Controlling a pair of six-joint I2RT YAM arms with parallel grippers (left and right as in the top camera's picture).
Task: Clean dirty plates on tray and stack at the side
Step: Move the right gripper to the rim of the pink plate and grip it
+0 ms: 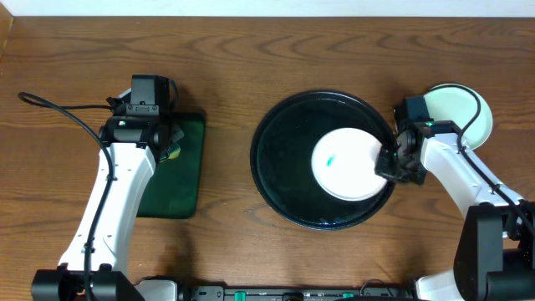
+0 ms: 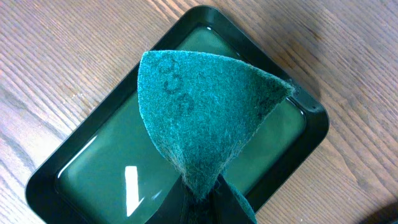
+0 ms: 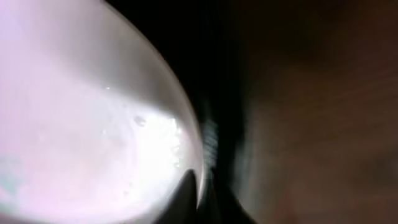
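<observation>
Plate [image 1: 343, 163]: round, white, teal-smeared; 3 o'clock on round black tray [image 1: 280, 134].
Your right pincer [image 1: 391, 163]: at rim; grip untellable.
Left pincer [image 2: 202, 196]: clenching teal scouring pad [image 2: 199, 106].

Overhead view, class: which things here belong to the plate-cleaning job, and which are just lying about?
Belongs to the job:
black tray
smeared plate on it
plate outside the tray
scouring pad, held by the left pincer
right pincer, at the smeared plate's rim

Just lying about:
arguably the dark-green tray beneath the pad
</observation>
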